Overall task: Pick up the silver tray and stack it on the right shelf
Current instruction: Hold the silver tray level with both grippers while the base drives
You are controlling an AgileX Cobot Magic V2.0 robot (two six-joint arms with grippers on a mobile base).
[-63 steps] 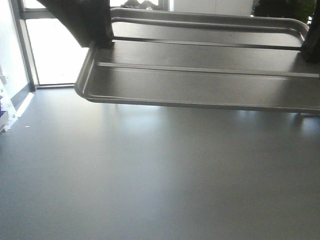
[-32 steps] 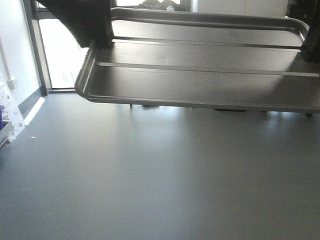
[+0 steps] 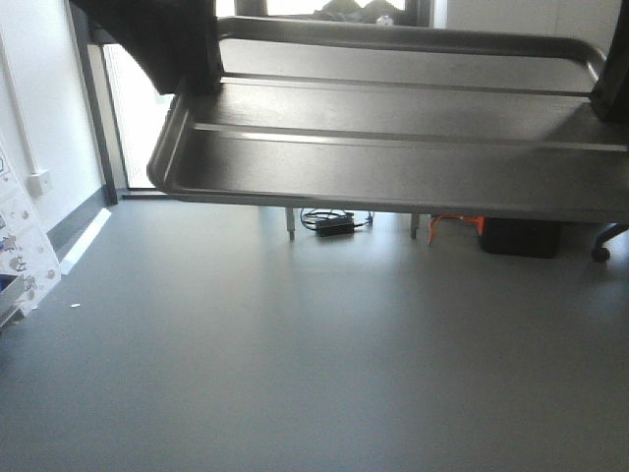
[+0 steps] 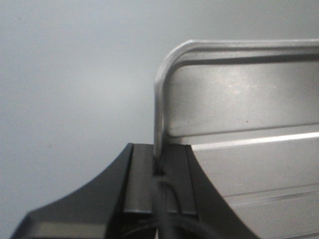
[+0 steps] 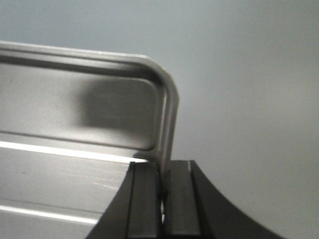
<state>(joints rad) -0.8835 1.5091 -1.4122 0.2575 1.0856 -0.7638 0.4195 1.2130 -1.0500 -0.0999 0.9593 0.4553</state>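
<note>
The plain grey floor (image 3: 295, 374) fills the lower two thirds of the front view. No roller rack shows in any view, so we judge this to be the carry toward the right shelf, with the placing not yet begun.

The shiny bare-aluminium rectangular tray (image 3: 393, 147), with two long raised ribs, spans the upper part of that frame. It is held in the air, open side up and roughly level.

The black left gripper (image 4: 158, 168), at the bottom centre of the left wrist view, is closed to a narrow slot on the rim of one short side, just by a rounded corner. The black right gripper (image 5: 162, 186), at the bottom centre of the right wrist view, pinches the opposite short rim the same way.

Each grip bites only on a thin rim, so we would move both arms as one. We would hold their spacing fixed so the rim neither slides out nor bows, and keep the floor of the tray flat.

The tray hides much of the forward view, so we would look for the shelf below its near edge.

A black box (image 3: 521, 236) and dark cables (image 3: 329, 221) lie low at the right-centre of the front view. We would steer the base well apart from them.
</note>
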